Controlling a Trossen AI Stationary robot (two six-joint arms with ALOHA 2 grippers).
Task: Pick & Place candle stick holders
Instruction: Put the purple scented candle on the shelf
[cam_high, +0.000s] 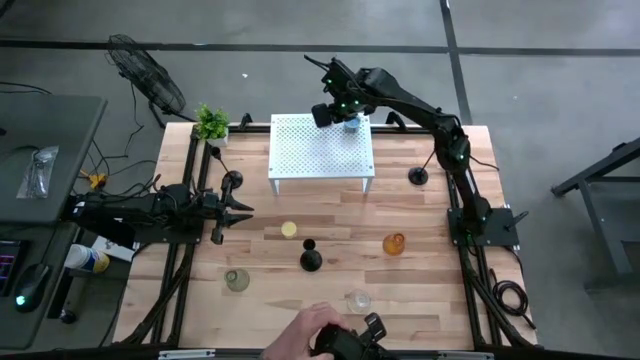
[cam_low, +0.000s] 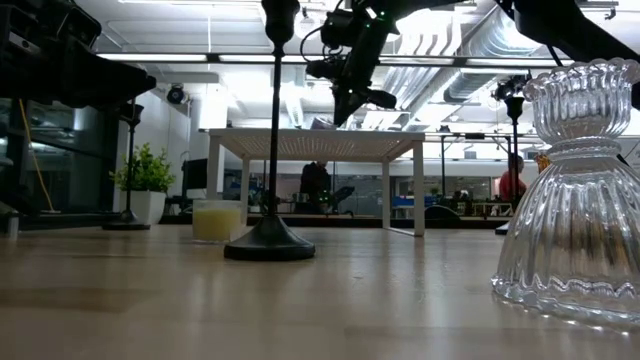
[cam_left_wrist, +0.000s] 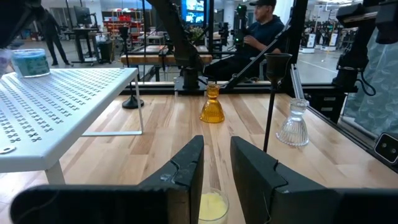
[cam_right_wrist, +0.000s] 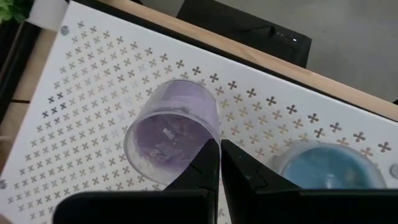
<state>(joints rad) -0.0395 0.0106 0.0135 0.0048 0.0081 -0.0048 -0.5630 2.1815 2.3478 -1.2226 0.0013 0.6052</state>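
Right gripper (cam_right_wrist: 219, 163) pinching rim of tilted purple cup (cam_right_wrist: 173, 129) above white perforated shelf (cam_right_wrist: 93, 106), blue cup (cam_right_wrist: 329, 165) just beside; left gripper (cam_left_wrist: 216, 163) narrowly parted, empty, yellow cup (cam_left_wrist: 211, 205) just ahead.

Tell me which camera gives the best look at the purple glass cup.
The right wrist view: the purple cup is near the middle of the picture, gripped at its rim by the right gripper above the white perforated shelf. The high view hides it beneath that gripper. The low and left wrist views do not clearly show it.
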